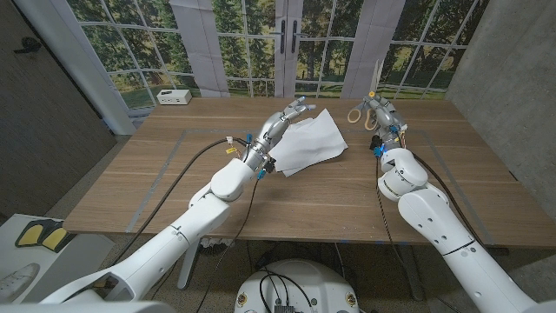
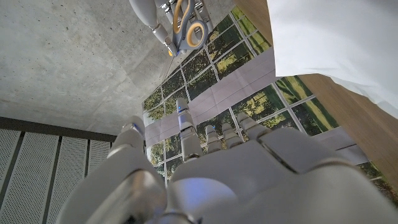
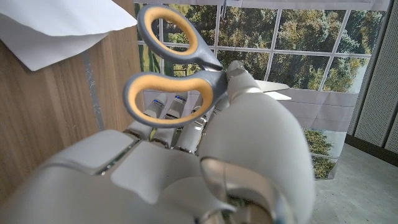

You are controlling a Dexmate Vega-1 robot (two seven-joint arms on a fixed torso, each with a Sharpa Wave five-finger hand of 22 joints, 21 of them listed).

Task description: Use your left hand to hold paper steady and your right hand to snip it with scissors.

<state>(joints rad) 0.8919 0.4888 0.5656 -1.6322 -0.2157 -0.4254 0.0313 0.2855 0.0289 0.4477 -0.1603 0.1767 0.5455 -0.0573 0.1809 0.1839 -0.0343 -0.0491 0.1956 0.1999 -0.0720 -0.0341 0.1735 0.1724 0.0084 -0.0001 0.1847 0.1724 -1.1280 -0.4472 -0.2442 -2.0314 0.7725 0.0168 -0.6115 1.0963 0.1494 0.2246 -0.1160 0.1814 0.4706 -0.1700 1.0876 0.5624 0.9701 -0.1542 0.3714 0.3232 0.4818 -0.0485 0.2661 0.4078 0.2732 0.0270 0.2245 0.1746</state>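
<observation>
The white paper [image 1: 311, 143] lies on the wooden surface [image 1: 174, 187] a little toward 12 o'clock from its middle, one corner lifted. The left hand [image 1: 282, 122] sits at the sheet's 10 o'clock edge with its fingers stretched out and apart over the paper; it hovers well above the sheet and does not press it. At 3 o'clock of the paper, near but apart from it, the right hand [image 1: 380, 116] grips the scissors [image 1: 368, 100] just behind the yellow-lined handle loops [image 3: 163, 68], blades pointing up toward 12 o'clock. A small white box [image 1: 175, 97] stands at the far 10 o'clock corner of the surface
</observation>
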